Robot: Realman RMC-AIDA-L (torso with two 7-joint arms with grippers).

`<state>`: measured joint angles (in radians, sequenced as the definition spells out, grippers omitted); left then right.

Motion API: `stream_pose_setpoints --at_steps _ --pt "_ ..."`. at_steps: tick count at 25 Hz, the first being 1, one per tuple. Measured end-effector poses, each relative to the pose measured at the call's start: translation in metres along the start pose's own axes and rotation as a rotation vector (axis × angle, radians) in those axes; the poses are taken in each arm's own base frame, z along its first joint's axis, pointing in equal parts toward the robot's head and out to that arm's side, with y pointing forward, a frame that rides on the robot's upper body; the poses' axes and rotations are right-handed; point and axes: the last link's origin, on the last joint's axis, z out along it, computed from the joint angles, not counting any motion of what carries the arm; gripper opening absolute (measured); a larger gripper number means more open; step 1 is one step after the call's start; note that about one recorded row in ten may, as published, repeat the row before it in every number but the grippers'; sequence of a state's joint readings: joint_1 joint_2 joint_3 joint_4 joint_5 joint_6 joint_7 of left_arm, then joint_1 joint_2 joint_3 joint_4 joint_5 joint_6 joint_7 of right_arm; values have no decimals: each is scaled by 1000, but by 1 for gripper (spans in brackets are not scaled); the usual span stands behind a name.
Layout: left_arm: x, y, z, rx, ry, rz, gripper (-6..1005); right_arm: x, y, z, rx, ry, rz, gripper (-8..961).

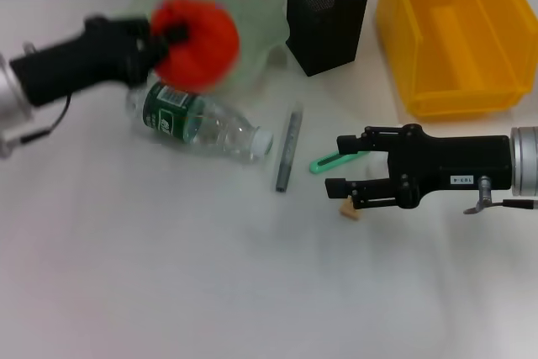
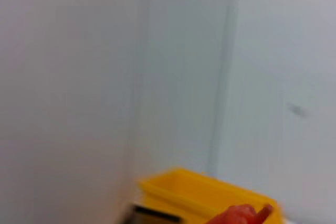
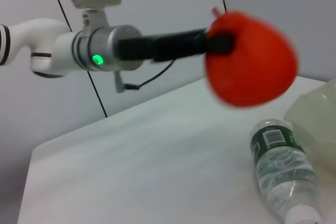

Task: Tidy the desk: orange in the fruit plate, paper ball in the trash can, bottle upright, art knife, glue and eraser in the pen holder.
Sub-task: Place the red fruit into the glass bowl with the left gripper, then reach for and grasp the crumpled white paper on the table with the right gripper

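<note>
My left gripper (image 1: 175, 35) is shut on the red-orange orange (image 1: 200, 41) and holds it in the air over the near left rim of the pale-green fruit plate (image 1: 252, 6). The right wrist view shows the orange (image 3: 249, 59) above the table. The bottle (image 1: 202, 124) lies on its side below it. The grey glue (image 1: 287, 150) lies beside the mint-green art knife (image 1: 329, 162). My right gripper (image 1: 340, 166) is open low over the table, one finger by the knife and the other by the tan eraser (image 1: 350, 209). The paper ball is partly in view between its fingers.
The black mesh pen holder (image 1: 326, 16) stands at the back, with the yellow trash can (image 1: 454, 31) to its right. The left wrist view catches the trash can (image 2: 199, 192) and a bit of the orange (image 2: 241, 216). The bottle (image 3: 283, 171) lies near the plate (image 3: 315, 114).
</note>
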<state>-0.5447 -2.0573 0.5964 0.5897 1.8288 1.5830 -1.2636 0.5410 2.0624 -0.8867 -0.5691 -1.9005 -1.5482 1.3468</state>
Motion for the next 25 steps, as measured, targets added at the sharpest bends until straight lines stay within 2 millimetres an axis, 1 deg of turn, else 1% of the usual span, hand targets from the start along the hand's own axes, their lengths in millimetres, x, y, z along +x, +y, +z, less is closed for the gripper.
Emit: stream_pose_setpoints --at_steps 1,2,3,4,5,9,10,11,13,16,23,25 --pt "0 0 0 0 0 0 111 -1 0 1 0 -2 -1 784" --pt "3 -8 4 65 43 -16 101 -1 0 1 0 -2 -1 784" --pt "3 -8 4 65 43 -16 97 -2 0 2 -2 -2 -3 784" --pt "9 -30 20 198 92 -69 92 -2 0 2 -2 -2 -3 784" --pt "12 -45 31 284 94 -91 88 -2 0 2 -4 -2 -4 784" --pt "12 -66 51 413 52 -104 71 -2 2 5 -10 -5 -2 784" --pt "12 -68 54 429 39 -93 67 -1 2 5 -10 -6 -1 784" --pt "10 -70 61 447 12 -54 63 -1 2 5 -10 -7 1 785" --pt "8 -69 65 445 -1 -19 54 -1 2 5 -9 -7 2 785" --pt "6 -65 72 433 -10 19 98 0 2 5 -8 -7 3 785" --pt "9 -66 77 434 -14 28 199 0 3 6 -14 -2 2 785" --pt "9 -66 77 435 -14 28 287 0 3 6 -15 -3 1 785"
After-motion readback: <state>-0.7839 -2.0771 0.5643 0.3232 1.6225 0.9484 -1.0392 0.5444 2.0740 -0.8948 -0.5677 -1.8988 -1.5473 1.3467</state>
